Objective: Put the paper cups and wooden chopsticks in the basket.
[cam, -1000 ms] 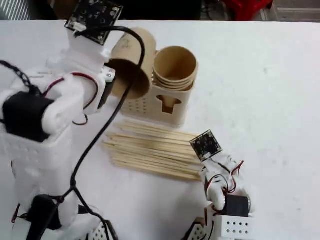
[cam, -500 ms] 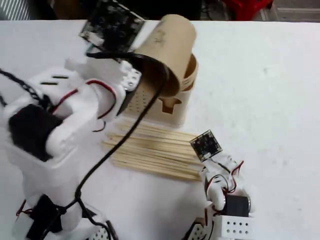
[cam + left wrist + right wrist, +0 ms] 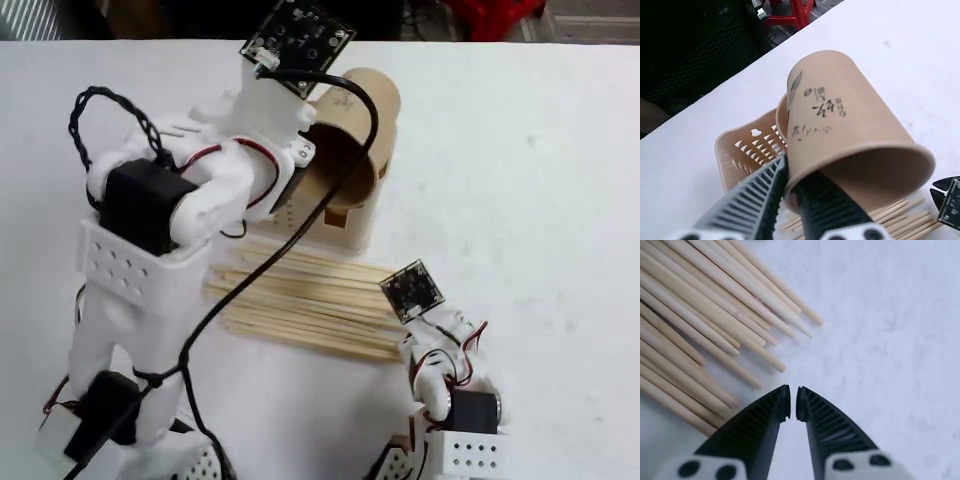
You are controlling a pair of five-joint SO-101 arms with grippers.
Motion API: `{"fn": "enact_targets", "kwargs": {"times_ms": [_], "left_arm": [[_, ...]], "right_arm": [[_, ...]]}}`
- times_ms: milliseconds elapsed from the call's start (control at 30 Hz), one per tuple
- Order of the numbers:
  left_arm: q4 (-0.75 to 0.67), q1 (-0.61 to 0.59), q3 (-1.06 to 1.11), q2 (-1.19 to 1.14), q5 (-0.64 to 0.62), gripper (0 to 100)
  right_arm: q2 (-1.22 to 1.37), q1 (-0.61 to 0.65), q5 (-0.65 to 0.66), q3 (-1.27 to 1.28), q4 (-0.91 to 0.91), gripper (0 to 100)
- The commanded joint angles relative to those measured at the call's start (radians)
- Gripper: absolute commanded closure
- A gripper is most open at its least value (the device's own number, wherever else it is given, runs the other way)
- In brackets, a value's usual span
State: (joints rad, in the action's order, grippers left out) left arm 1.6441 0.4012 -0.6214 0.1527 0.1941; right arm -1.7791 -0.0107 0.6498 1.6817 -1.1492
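My left gripper (image 3: 790,177) is shut on the rim of a brown paper cup (image 3: 850,130), held tilted on its side above the tan basket (image 3: 742,152). In the high view the cup (image 3: 350,140) hangs over the basket (image 3: 345,225) and hides the stacked cups inside it. Several wooden chopsticks (image 3: 300,300) lie in a loose bundle on the white table in front of the basket. My right gripper (image 3: 790,402) is shut with nothing in it, low over the table just beside the chopstick tips (image 3: 715,325).
The left arm (image 3: 160,260) stands tall over the left side of the table, with its black cable looping across the chopsticks. The right arm (image 3: 445,370) stays low at the front edge. Bare white table (image 3: 530,180) stretches to the right.
The left arm has swung the cup from the basket's left side up and over to the right, above the stacked cups. The right arm has not moved.
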Motion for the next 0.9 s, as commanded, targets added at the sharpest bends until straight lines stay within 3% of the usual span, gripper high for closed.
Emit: {"fn": "enact_targets", "kwargs": {"times_ms": [0,100,267,567,867], "left_arm": [[-0.003,-0.001,-0.009,-0.005,-0.003,95],[-0.002,-0.001,-0.009,-0.005,-0.003,91],[-0.026,-0.002,-0.011,-0.01,-0.002,92],[-0.279,-0.054,0.0,-0.016,-0.002,92],[-0.358,-0.056,-0.011,-0.213,0.002,92]], "right_arm": [[-0.008,-0.002,0.014,0.009,0.002,95.7],[-0.008,-0.002,0.014,0.009,0.002,95.7],[-0.008,-0.002,0.014,0.009,0.002,95.7],[-0.008,-0.002,0.014,0.009,0.002,95.7],[-0.008,-0.002,0.014,0.009,0.002,95.7]]}}
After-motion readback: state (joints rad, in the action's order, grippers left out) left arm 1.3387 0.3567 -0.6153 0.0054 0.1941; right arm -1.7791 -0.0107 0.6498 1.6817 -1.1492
